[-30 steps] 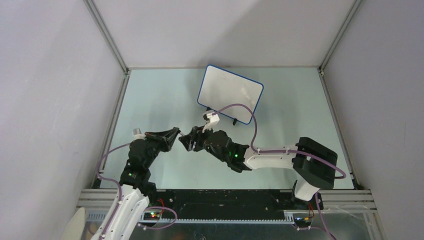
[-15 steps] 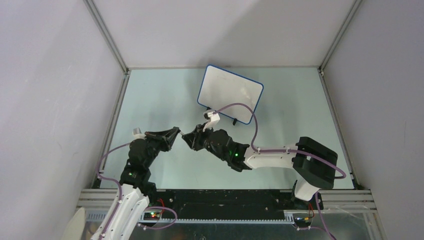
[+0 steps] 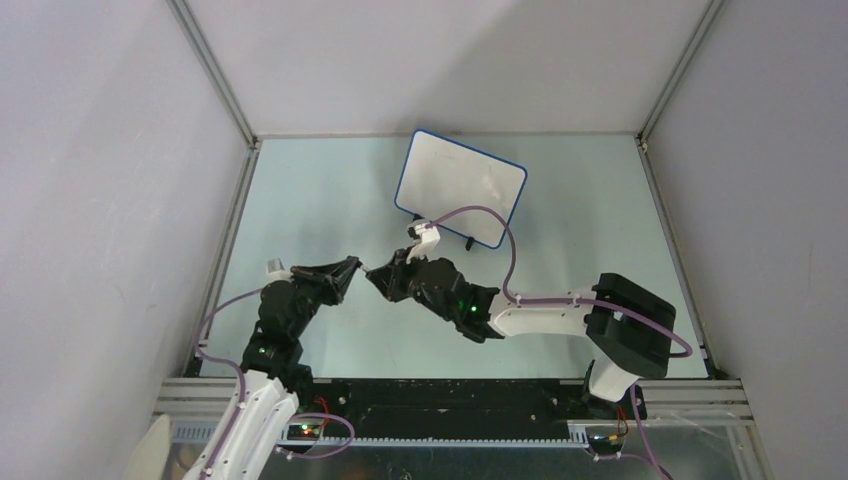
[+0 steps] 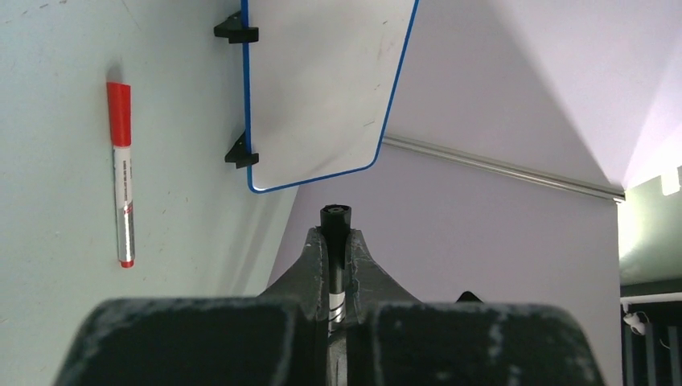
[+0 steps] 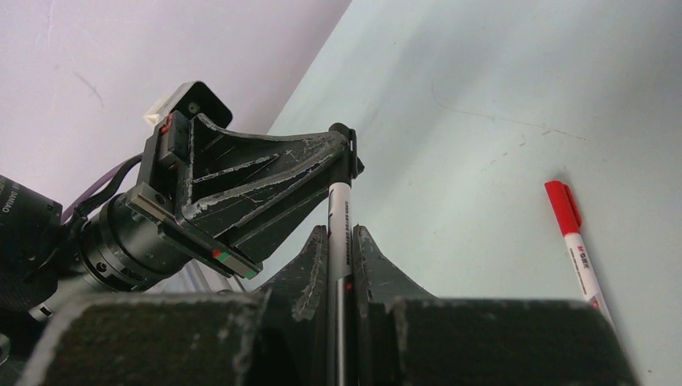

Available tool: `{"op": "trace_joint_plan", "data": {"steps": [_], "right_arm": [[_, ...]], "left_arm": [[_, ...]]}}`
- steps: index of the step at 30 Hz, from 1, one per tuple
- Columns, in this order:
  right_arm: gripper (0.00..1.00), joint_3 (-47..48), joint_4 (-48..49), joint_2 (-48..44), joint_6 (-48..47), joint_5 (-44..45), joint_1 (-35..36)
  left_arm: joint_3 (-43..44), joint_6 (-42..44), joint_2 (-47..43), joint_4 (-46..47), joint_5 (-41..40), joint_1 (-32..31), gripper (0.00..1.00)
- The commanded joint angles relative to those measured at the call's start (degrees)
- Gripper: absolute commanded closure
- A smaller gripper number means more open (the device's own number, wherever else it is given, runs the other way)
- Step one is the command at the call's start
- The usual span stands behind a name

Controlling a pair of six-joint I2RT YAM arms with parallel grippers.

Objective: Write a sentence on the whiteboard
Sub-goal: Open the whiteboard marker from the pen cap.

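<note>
Grippers meet tip to tip over the middle of the pale green, matte table (image 3: 300, 200). The right gripper (image 5: 340, 241) has its scuffed black wedge-shaped fingers pressed together on the white, printed barrel of a slim marker (image 5: 339, 213). The left gripper (image 4: 336, 241) is pinched on the same marker higher up, and the round black end pokes out just past its fingertips. A red-capped marker (image 4: 122, 173) with a white barrel lies flat on the table, apart from both arms. Farther back, the whiteboard (image 3: 460, 188) stands on the far centre of the table on two small black feet (image 4: 240, 151), leaning back and turned askew. It has a thin blue rim and rounded corners, and its glossy face shows only faint grey smudges.
</note>
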Motion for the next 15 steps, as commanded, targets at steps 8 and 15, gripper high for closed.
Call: {"op": "trace_joint_plan", "data": {"steps": [8, 15], "right_arm": [[1.0, -13.6, -0.65, -15.91, -0.95, -2.73, -0.47], [1.0, -17.65, -10.61, -25.36, -1.2, -4.38, -2.41]], "left_arm": [[-2.57, 2.45, 2.88, 2.77, 2.06, 10.14, 1.0], [-0.84, 9.07, 6.16, -1.59, -1.76, 10.54, 1.0]]}}
